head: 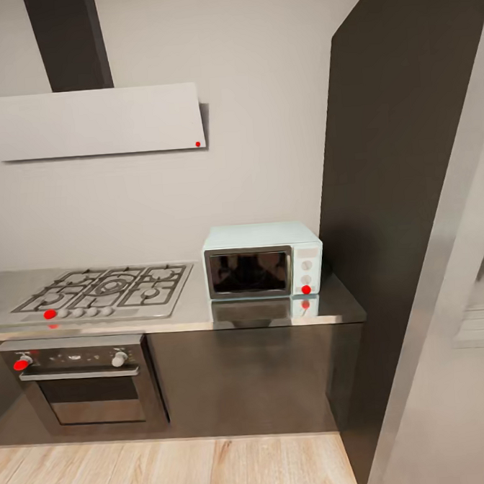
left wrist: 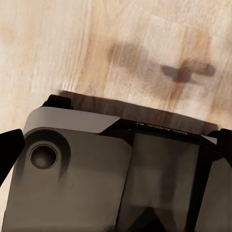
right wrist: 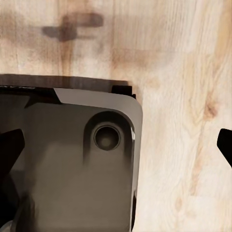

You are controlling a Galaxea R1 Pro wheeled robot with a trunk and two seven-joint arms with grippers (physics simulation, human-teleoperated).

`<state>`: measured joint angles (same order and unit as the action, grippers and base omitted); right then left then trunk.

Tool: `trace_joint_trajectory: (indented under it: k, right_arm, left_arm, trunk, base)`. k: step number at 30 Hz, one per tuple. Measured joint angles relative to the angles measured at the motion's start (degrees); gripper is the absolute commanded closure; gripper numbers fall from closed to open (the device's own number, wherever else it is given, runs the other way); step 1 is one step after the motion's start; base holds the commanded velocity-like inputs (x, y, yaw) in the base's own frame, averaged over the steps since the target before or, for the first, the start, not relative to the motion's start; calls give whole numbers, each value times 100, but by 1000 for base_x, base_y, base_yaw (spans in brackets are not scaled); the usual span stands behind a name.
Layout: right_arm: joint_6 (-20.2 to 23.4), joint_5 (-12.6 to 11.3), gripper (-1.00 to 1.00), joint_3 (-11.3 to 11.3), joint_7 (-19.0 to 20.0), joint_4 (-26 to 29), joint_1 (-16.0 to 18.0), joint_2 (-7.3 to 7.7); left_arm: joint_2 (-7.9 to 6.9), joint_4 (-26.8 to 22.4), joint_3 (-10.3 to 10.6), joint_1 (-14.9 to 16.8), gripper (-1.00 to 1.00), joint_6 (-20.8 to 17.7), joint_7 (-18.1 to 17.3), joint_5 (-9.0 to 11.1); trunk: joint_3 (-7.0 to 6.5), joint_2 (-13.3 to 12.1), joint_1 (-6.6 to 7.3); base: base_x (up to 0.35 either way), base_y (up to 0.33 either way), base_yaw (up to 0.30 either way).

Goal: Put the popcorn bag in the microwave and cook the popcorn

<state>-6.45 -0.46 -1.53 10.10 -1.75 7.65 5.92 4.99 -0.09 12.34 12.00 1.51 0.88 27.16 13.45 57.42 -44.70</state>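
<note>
Now both wrist cameras face down over robot base (left wrist: 96, 169) and wood floor (right wrist: 183, 72); gripper fingers barely visible, spread or closed cannot tell. Microwave (head: 263, 261), door closed, on countertop (head: 276, 313) beside hob (head: 105, 291).

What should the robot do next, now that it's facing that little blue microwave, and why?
Probably roll closer and look along the countertop for the popcorn bag. The microwave sits shut beside the gas hob, with a stretch of wooden floor lying before the cabinets. Both wrist cameras look down at floorboards and the robot's base, so the arms seem lowered, not reaching.
</note>
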Motion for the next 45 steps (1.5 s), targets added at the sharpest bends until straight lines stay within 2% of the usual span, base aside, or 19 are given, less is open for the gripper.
trace_joint_trajectory:
  k: [9,31,41,44,45]
  right_arm:
    - [-1,5,-100,0,0,0,0,-5]
    - [-2,2,-100,0,0,0,0,1]
    - [30,55,-100,-18,10,9,0,-14]
    - [10,64,-100,-6,19,199,5,-61]
    - [56,57,-100,3,40,782,10,-88]
  left_arm:
    - [0,0,0,0,-100,0,-12,-5]
    - [0,-2,0,0,-100,-5,-8,-5]
    - [0,4,0,0,-100,-8,-8,-5]
    - [0,1,0,0,-100,-8,-8,-5]
    - [0,3,0,0,-100,-8,-8,-5]
  trunk:
    - [0,1,2]
    - [0,1,2]
    - [0,0,0]
    - [0,0,0]
    - [-1,0,0]
  base:
    - [110,0,0]
    - [229,0,0]
    - [27,0,0]
    - [0,0,0]
    - [0,0,0]
